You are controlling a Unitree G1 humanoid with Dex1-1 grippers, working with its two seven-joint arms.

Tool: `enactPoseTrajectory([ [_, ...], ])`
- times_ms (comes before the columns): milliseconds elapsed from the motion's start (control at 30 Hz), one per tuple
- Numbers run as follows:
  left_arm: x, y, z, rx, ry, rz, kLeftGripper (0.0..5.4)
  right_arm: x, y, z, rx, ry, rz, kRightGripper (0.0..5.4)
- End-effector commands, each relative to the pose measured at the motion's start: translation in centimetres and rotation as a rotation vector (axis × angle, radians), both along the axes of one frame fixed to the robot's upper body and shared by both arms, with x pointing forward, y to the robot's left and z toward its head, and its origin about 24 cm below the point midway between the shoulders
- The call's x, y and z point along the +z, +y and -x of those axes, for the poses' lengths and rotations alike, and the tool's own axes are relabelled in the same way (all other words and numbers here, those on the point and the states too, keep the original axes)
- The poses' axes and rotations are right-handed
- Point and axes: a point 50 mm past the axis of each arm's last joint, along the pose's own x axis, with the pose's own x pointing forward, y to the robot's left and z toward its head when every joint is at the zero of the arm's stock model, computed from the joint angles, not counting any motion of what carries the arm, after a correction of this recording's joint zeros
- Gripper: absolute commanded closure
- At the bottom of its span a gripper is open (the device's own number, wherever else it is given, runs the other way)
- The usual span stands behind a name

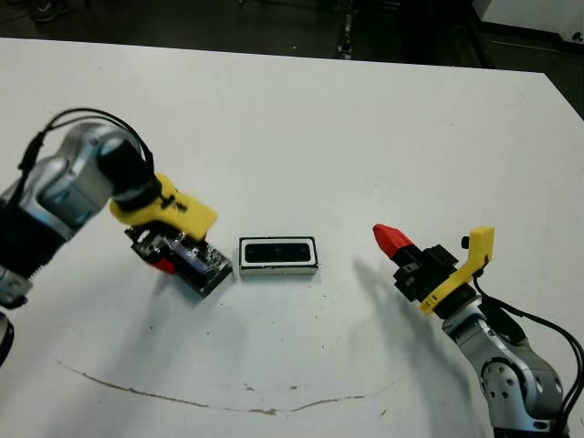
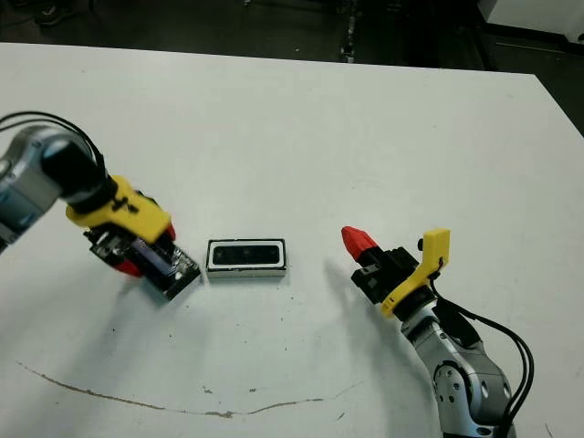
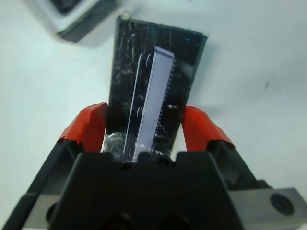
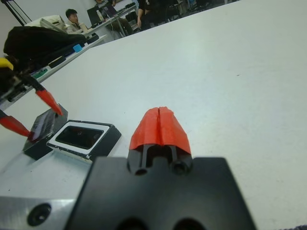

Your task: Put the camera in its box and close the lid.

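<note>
Black foil lid is clamped edgewise in the left gripper, tilted, its far end just beside the box on the white tabletop. The camera is seen lying inside the white-rimmed box. A skewed or slipping lid could be set crooked or nudge the box. The right gripper is held closed and empty, well apart.
</note>
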Motion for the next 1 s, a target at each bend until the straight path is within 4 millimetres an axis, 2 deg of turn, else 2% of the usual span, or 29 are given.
enactPoseTrajectory([
  [33, 0.6, 0.8, -0.8, 0.092, 0.036, 0.041, 1.78, -0.3, -0.3, 0.1, -0.002, 0.012, 0.007, 5.4],
  [300, 0.8, 0.8, -1.1, 0.22, 0.102, 0.083, 1.78, -0.4, -0.3, 0.1, 0.001, 0.01, 0.017, 5.4],
  [700, 1.4, 0.8, -0.7, 0.315, 0.151, 0.114, 1.78, -0.6, -0.2, 0.3, -0.002, 0.024, 0.019, 5.4],
  [867, 1.2, 0.9, -0.6, 0.291, 0.153, 0.117, 1.78, -0.6, -0.1, 0.3, -0.004, 0.029, 0.026, 5.4],
  [933, 1.3, 0.8, -0.6, 0.224, 0.124, 0.111, 1.78, -0.6, -0.1, 0.3, -0.005, 0.033, 0.024, 5.4],
  [1000, 1.9, 0.2, -0.4, 0.114, 0.071, 0.103, 1.4, -0.7, -0.1, 0.3, -0.003, 0.032, 0.023, 5.4],
])
